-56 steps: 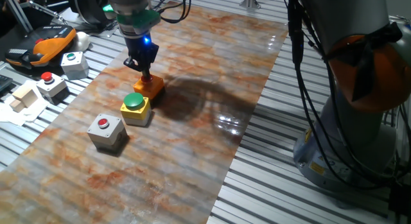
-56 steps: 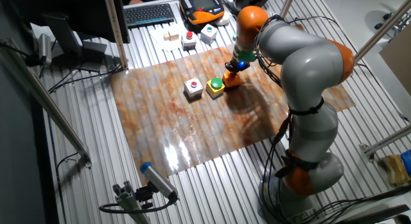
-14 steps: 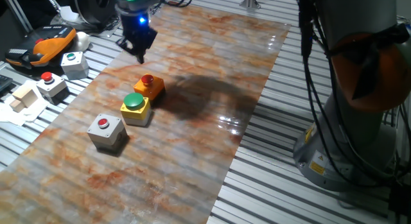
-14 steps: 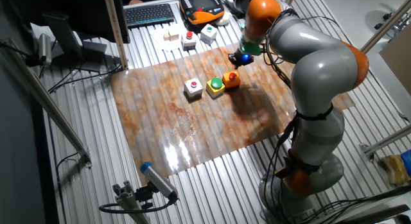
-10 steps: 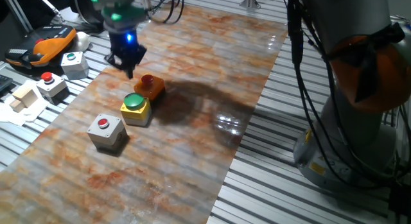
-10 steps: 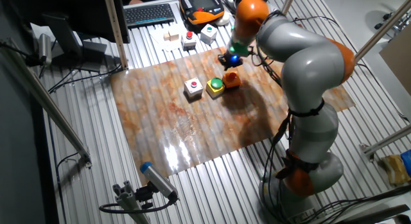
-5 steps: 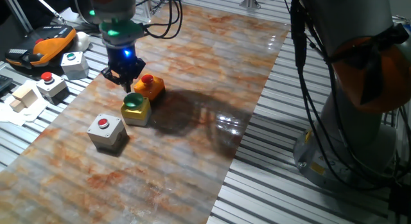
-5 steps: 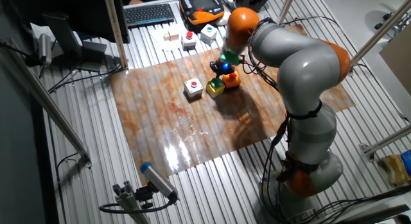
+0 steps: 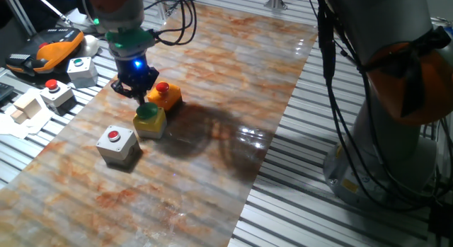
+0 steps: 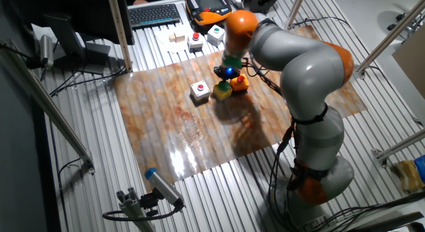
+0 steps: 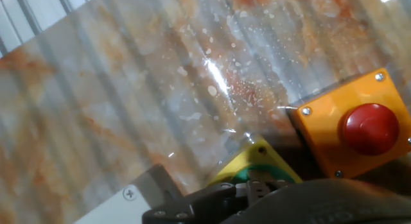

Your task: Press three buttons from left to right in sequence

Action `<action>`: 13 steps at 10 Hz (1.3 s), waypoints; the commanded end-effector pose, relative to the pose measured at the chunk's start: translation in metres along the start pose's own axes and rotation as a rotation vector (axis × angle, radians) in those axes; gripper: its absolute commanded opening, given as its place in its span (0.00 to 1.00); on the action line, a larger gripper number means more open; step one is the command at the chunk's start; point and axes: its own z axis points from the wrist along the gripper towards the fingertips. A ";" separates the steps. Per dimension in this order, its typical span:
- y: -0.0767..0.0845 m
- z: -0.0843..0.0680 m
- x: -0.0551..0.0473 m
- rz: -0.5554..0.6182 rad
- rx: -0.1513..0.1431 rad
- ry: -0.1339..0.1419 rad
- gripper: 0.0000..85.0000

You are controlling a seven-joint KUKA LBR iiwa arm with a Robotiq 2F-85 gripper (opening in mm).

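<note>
Hand view, claw (image 11: pixel 257 185) tips down over yellow box (image 11: pixel 247 161), diagonal

Grey box (image 9: pixel 117 144) apart; yellow box (image 9: pixel 151 123), orange box (image 9: pixel 165 95), apparently touching diagonally.

No readable text, labels, brands, numbers or signs on anything

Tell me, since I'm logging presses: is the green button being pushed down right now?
Cannot tell for sure. The hand is right above the green button of the yellow box, but its travel isn't visible.
</note>
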 end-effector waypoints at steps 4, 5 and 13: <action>-0.004 0.005 0.002 -0.017 0.016 -0.003 0.00; -0.008 0.010 0.001 -0.025 0.016 -0.007 0.00; -0.017 -0.027 -0.005 0.011 -0.076 0.021 0.00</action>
